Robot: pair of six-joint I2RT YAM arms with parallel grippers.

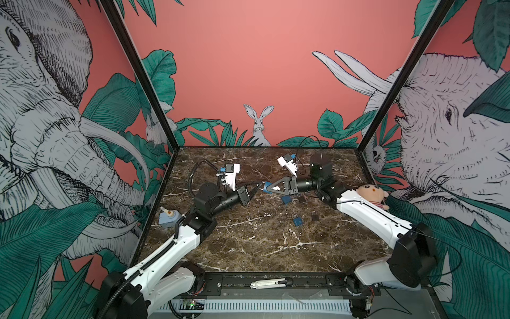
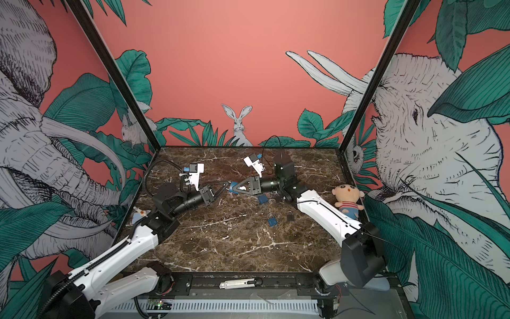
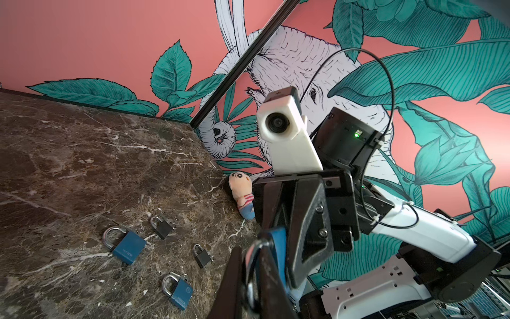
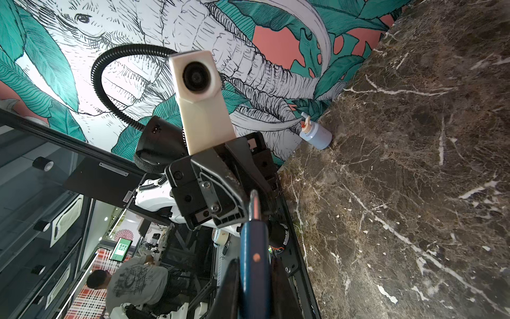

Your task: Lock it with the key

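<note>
Left gripper [image 3: 254, 279]: pressing almost fully together and appearing to be pinching the silver shackle [image 3: 255, 248] of the blue padlock [image 4: 254, 248]. No key is showing between its fingers.

Right gripper [image 1: 271, 188]: closing narrowly on the body of the blue padlock and holding it in the air above the bench [image 1: 248, 248]. The shackle end is pointing toward the left gripper.

Key: not showing clearly in any view.
- The right gripper is hiding the keyhole end of the blue padlock, so whether a key is sitting there cannot be told.
- Tiny pale glints are lying beside the loose padlocks [image 3: 128, 247], two blue and two black. These are resting on the bench below the blue padlock, on the side nearer the robot's base. The glints are too small to name as keys.

Handling of the key, as a judgement:
- It is likely weighing almost nothing and behaving as a stiff, thin, slick piece of metal.
- It is likely lying too flat on polished stone for an easy pick, and sliding away under a careless touch.
- A pinch across the small head is looking best, leaving the blade free for the keyhole of the blue padlock.
- A hold on the blade is risking twist and slip.
</note>
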